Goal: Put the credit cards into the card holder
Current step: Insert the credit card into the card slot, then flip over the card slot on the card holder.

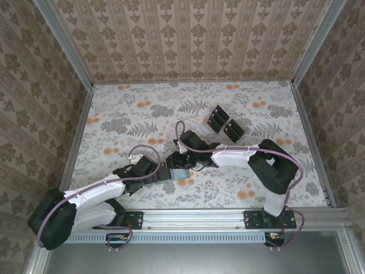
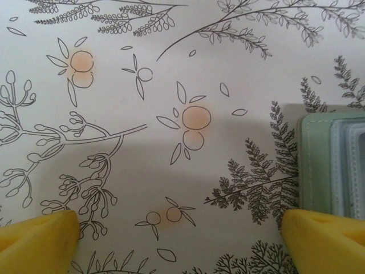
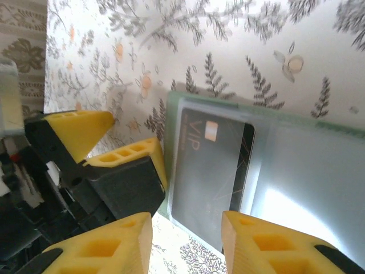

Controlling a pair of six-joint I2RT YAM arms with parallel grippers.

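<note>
The right pincer hangs with its two yellow fingers parted and a clear gap between them; nothing is caught in that gap. Just past the fingertips lies one black credit card marked "VIP", with a small pale chip patch near its top edge. It lies flat on the left inner face of the card holder (whether it is tucked behind a clear slot front or merely resting on top, I cannot tell). The holder lies open on the counter, its sage-green rim framing paler blue-green faces.

The left pincer is spread wide, empty, its fingers low over the floral counter. Its right finger sits at the holder's stitched edge, touching it or very nearly so. From the right wrist, one of those left fingers shows hard against the holder's left side.

From above, the holder lies near the front middle of the counter, between the two arms' tips. The other credit cards lie in a dark cluster farther back and to the right, well apart from the holder. Patterned walls enclose the counter on three sides.
</note>
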